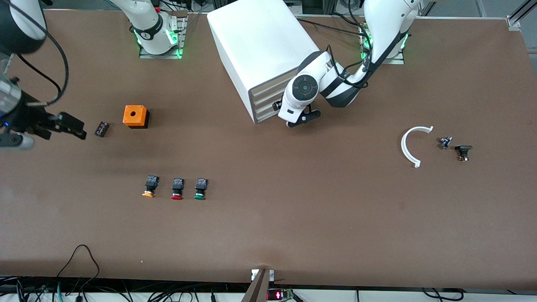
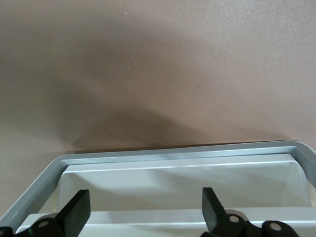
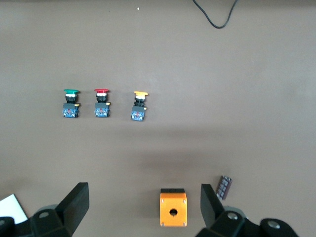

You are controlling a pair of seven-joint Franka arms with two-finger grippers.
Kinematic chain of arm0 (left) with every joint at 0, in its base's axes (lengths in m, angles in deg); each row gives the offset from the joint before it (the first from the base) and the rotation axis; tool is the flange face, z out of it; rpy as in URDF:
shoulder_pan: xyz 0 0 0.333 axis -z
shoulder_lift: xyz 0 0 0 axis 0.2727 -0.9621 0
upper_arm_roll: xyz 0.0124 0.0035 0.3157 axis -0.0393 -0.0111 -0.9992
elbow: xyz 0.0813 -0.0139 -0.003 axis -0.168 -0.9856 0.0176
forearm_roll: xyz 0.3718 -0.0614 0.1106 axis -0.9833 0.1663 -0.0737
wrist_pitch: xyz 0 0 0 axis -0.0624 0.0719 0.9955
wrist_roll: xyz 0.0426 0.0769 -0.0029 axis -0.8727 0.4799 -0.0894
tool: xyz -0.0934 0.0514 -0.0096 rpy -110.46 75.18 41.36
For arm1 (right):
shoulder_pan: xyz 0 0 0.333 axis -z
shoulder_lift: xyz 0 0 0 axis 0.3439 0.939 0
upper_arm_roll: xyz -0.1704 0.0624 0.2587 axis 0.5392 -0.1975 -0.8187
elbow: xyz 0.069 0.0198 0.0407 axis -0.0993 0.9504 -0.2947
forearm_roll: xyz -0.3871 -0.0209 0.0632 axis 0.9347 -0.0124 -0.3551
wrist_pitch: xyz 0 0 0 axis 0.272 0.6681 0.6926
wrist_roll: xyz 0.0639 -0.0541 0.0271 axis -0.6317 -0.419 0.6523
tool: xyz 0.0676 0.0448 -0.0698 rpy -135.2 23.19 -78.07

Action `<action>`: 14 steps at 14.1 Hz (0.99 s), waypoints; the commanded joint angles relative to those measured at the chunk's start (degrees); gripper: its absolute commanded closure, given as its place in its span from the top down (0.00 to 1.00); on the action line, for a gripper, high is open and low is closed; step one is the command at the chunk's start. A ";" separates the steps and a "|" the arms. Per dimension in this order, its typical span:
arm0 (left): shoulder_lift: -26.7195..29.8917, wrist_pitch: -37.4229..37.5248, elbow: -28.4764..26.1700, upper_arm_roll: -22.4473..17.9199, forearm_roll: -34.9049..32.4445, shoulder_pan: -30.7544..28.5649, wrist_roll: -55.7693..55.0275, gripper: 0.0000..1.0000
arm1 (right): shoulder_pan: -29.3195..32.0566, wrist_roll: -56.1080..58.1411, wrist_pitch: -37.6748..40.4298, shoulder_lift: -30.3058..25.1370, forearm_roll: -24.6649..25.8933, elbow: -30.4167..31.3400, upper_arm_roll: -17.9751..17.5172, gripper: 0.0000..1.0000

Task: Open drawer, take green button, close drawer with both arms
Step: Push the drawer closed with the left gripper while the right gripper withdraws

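Observation:
The white cabinet (image 1: 260,46) stands near the robots' bases, and its drawers look shut. My left gripper (image 1: 305,118) is open, right at the front of the lower drawer (image 1: 265,110). In the left wrist view the open gripper (image 2: 144,210) straddles the white drawer front (image 2: 173,180) inside the grey frame (image 2: 173,151) and holds nothing. The green-capped button (image 1: 200,188) lies on the table in a row with the red one (image 1: 177,188) and the orange one (image 1: 149,186). My right gripper (image 1: 77,127) is open and empty, over the table beside a small black part (image 1: 101,128). The right wrist view shows the green button (image 3: 71,103).
An orange box (image 1: 135,116) with a round hole stands toward the right arm's end; it also shows between the right gripper's fingers (image 3: 74,205) in the wrist view (image 3: 173,207). A white arc (image 1: 413,144) and two small dark parts (image 1: 463,152) lie toward the left arm's end.

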 commanded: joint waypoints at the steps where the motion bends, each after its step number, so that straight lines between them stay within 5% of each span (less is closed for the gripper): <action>1: 0.71 1.49 0.26 0.25 1.13 -0.09 0.12 1.00 | -0.02 -3.11 -0.55 -8.85 1.52 9.79 -0.96 1.00; 9: 7.04 26.17 15.46 0.08 -7.99 -6.15 11.97 1.00 | -0.11 -3.29 5.33 -13.96 1.70 11.04 -1.05 1.00; 14: 13.54 32.68 19.68 0.07 -14.25 -12.37 28.74 1.00 | -0.20 -8.63 6.65 -13.62 2.13 9.90 -2.45 1.00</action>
